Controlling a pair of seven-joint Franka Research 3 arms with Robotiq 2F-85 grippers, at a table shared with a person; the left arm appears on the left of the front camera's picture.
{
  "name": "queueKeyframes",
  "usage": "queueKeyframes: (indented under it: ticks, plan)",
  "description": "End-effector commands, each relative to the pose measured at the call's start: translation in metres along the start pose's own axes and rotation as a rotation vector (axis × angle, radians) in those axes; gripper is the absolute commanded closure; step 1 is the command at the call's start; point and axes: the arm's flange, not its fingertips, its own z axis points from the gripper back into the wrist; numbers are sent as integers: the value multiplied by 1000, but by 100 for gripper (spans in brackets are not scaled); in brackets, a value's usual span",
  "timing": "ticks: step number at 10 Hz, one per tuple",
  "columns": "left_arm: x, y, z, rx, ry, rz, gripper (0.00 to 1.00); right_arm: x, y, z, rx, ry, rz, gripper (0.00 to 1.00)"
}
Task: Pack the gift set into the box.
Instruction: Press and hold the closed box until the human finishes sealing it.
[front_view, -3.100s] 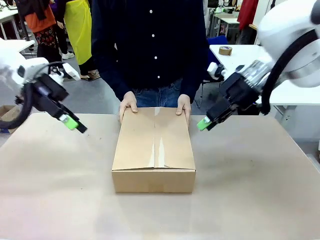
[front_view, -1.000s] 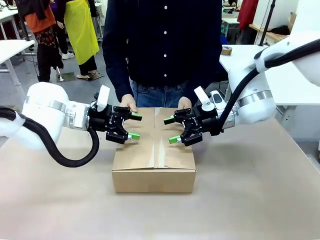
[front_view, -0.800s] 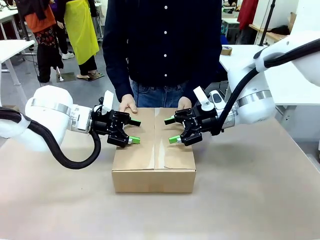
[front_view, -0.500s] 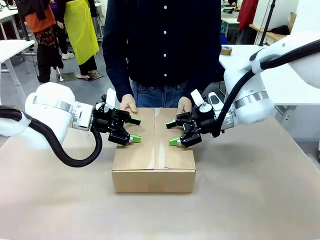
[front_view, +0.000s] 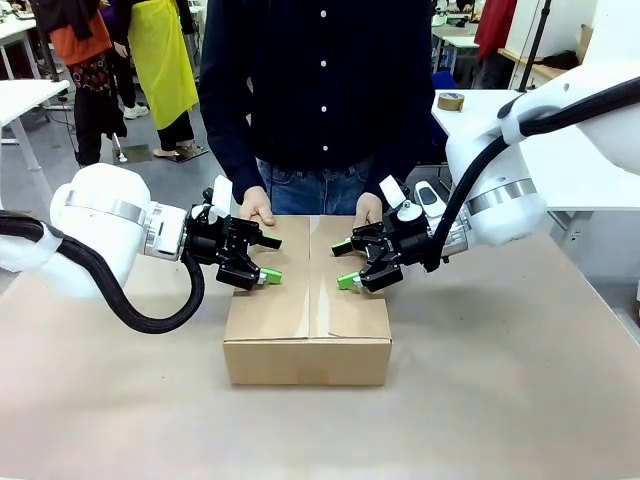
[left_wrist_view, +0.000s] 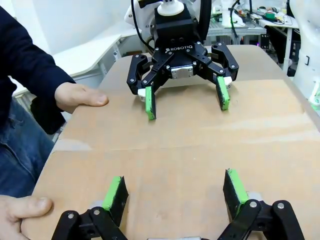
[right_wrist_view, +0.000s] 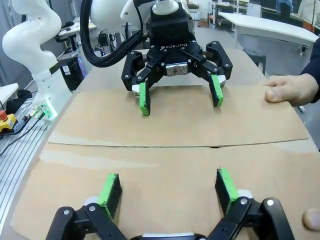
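Box (front_view: 308, 300): brown cardboard carton, sits at the middle of the table (front_view: 500, 400), long side running near to far. Top flaps (front_view: 280, 285) lie shut and flat; a seam (front_view: 314, 290) runs down the middle of the lid.

Left gripper (front_view: 270, 259): comes in from the left and lies level over the left half of the lid, pointing right toward the seam. Its claw is spread wide, with nothing between the green pads. In the left wrist view the same gripper (left_wrist_view: 175, 190) has both pads set over bare cardboard.

Right gripper (front_view: 343, 264): comes in from the right over the right half of the lid, pointing left. Its claw is likewise wide apart and holds nothing. The two grippers face each other across the seam, near but not touching. Whether any pad touches the lid, I cannot tell.

Person stands at the far side. One hand (front_view: 257, 207) rests on the far left edge of the lid, the other hand (front_view: 368, 210) on the far right edge.

Roll of tape (front_view: 451, 101) lies on a white table far right.
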Motion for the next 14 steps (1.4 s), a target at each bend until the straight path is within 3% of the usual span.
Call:
queueKeyframes:
  ticks: [1,14]
  plan:
    - [-1,-1,0,2,3,4,0,-3,2,-1,-3,-3,7,0]
    - [-1,-1,0,2,3,4,0,-3,2,-1,-3,-3,7,0]
